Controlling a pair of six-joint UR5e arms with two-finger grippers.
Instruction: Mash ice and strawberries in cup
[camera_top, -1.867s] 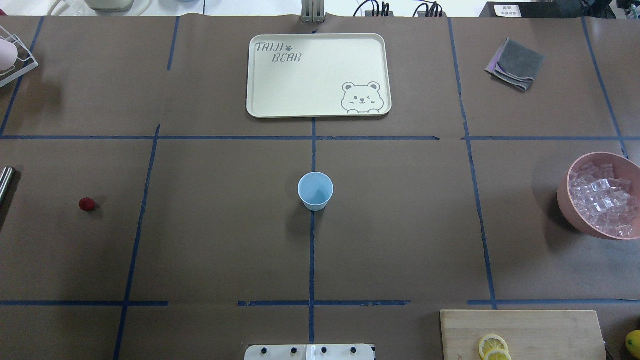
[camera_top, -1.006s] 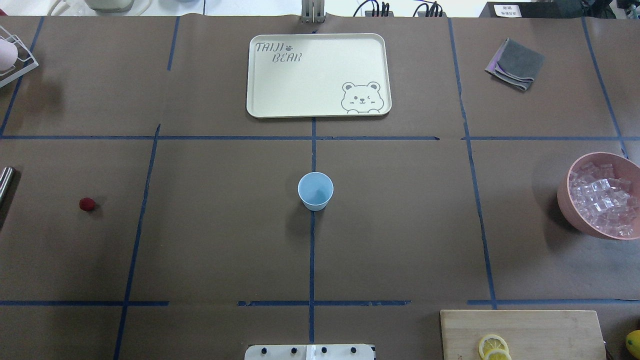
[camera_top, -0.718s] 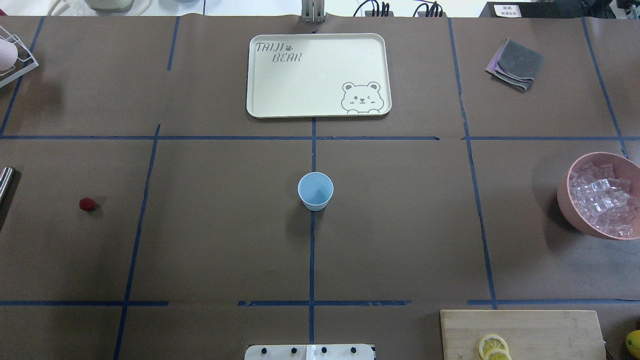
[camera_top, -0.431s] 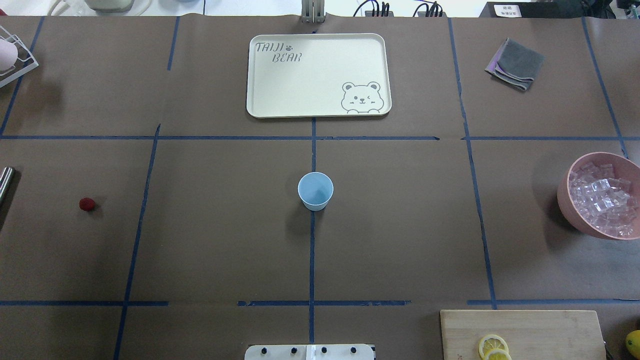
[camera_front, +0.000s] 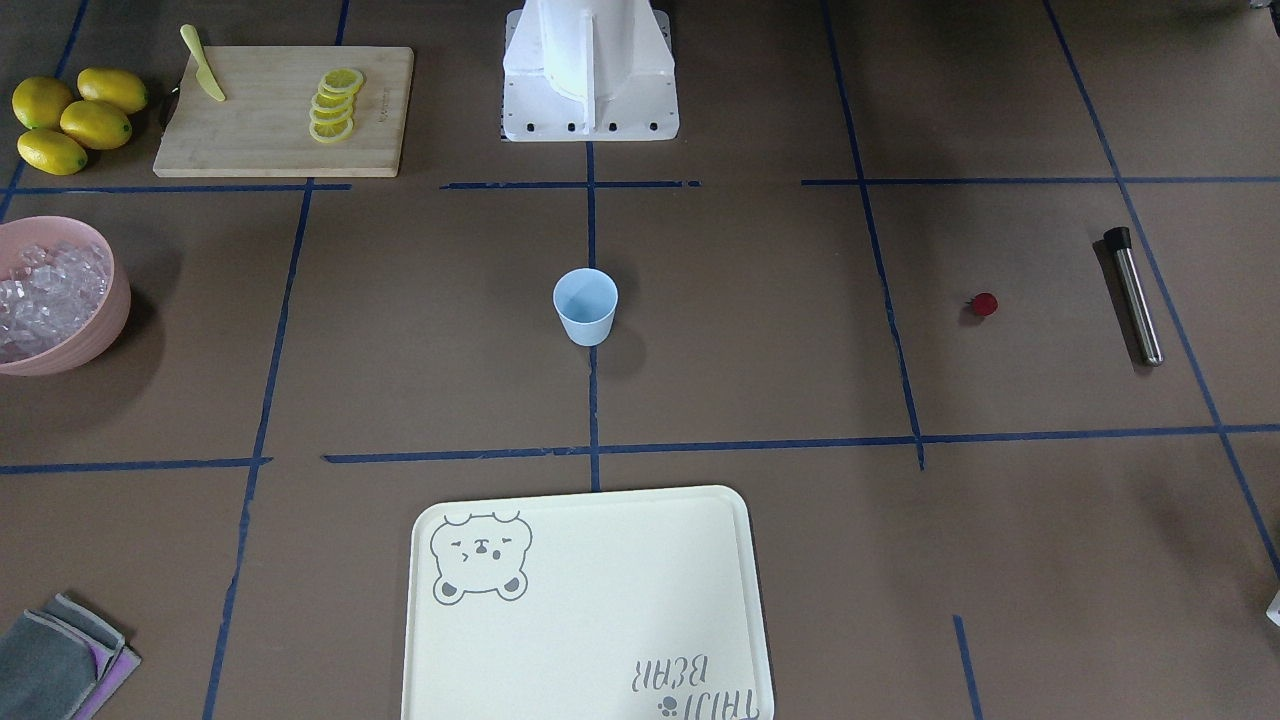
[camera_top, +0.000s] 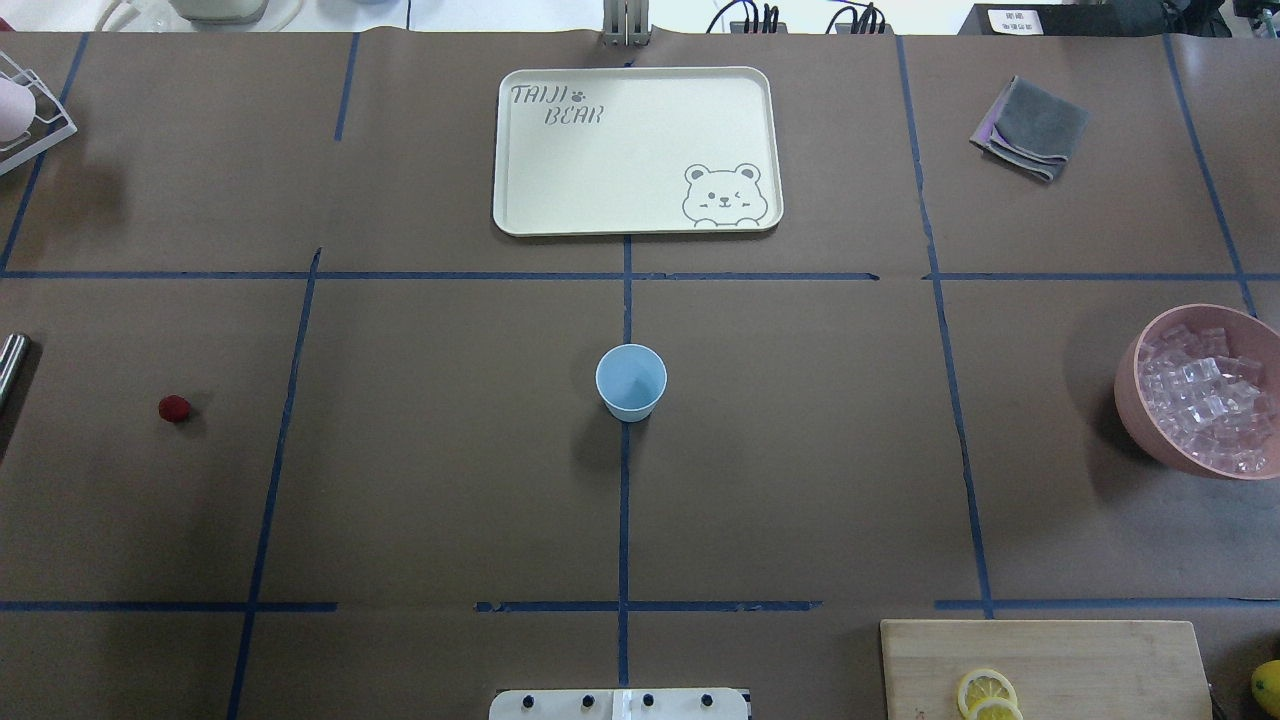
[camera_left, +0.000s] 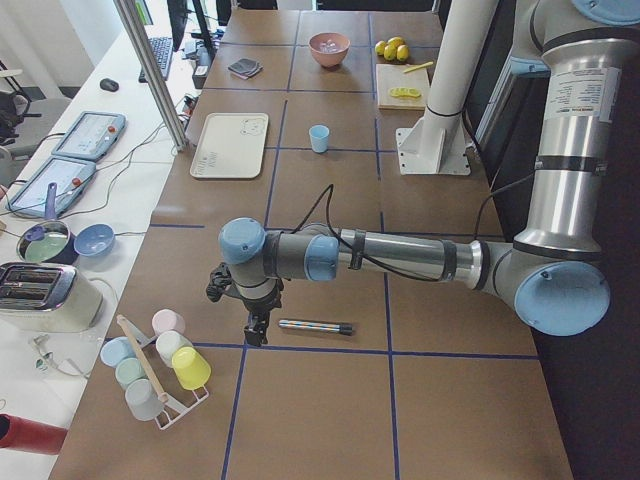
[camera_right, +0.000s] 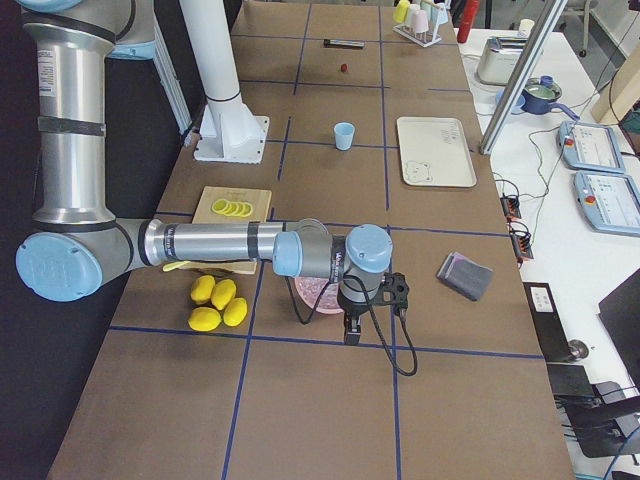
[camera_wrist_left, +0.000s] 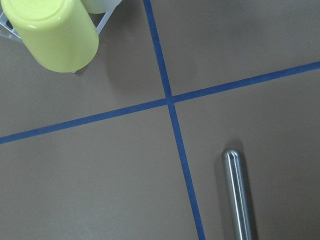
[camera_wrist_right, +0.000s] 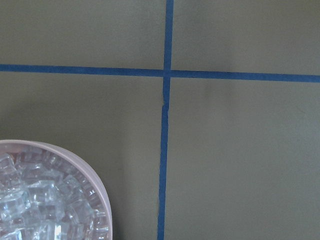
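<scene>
The pale blue cup (camera_top: 631, 381) stands upright and empty at the table's middle. The small red strawberry (camera_top: 174, 408) lies alone far out on the left half. The ice (camera_top: 1205, 400) fills a pink bowl (camera_top: 1133, 410) at the right edge; my right wrist view looks down beside that ice (camera_wrist_right: 30, 205). My left gripper (camera_left: 252, 335) hangs over the table's left end next to a steel rod (camera_left: 314, 326), far from the cup. My right gripper (camera_right: 349, 335) hangs beside the pink bowl. Whether either is open or shut I cannot tell.
A cream bear tray (camera_top: 636, 150) lies beyond the cup. A wooden board (camera_front: 282, 110) with lemon slices and whole lemons (camera_front: 70, 120) sit near the bowl. A grey cloth (camera_top: 1030, 128) lies far right. A rack of cups (camera_left: 160, 365) stands at the left end.
</scene>
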